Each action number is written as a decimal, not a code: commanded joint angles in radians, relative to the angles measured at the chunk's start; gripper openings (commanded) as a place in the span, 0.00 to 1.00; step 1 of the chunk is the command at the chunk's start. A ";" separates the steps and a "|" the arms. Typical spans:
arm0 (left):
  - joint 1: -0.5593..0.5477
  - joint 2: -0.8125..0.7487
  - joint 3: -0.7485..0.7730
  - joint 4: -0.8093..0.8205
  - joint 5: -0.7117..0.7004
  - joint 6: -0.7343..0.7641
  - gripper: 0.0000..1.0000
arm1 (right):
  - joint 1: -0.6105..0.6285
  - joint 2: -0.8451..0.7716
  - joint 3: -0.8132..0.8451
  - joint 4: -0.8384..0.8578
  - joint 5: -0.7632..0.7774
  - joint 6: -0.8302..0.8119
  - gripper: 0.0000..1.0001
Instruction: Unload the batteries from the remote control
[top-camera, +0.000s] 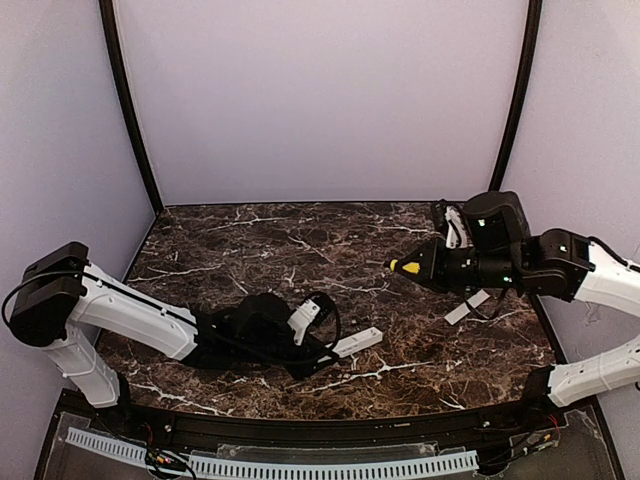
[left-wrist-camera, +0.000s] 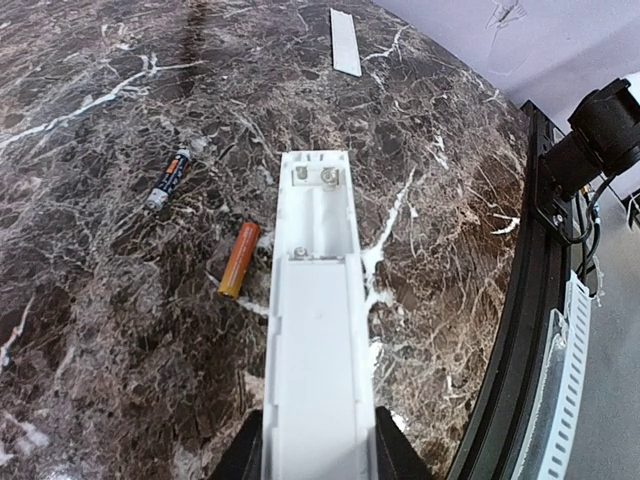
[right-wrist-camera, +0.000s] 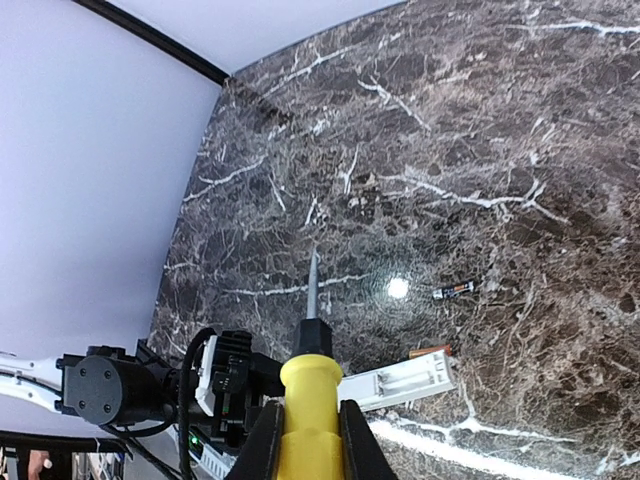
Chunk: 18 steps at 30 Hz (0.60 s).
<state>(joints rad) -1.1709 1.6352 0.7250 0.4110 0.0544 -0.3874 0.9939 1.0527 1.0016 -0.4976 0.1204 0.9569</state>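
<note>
Gripping a long slim white plastic remote control in the left claw, recessed bay up, metal contacts showing.
Lying apart on the dark marble worktop beyond the remote: two tiny cylindrical batteries, one orange, one dark. Clamped in the right claw: yellow-handled screwdriver.

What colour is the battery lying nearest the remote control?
The battery is orange, redder toward one end; it shows best in the left wrist view.
</note>
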 joint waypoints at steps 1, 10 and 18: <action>-0.004 -0.114 -0.048 -0.011 -0.096 -0.005 0.00 | -0.008 -0.115 -0.069 -0.043 0.133 -0.028 0.00; -0.004 -0.295 -0.108 -0.148 -0.269 0.014 0.00 | -0.011 -0.281 -0.276 -0.043 0.405 -0.060 0.00; -0.005 -0.435 -0.100 -0.329 -0.336 0.030 0.00 | -0.136 -0.082 -0.241 0.045 0.407 -0.302 0.00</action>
<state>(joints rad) -1.1709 1.2652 0.6338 0.1890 -0.2241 -0.3702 0.9379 0.8753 0.7280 -0.5312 0.5095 0.8177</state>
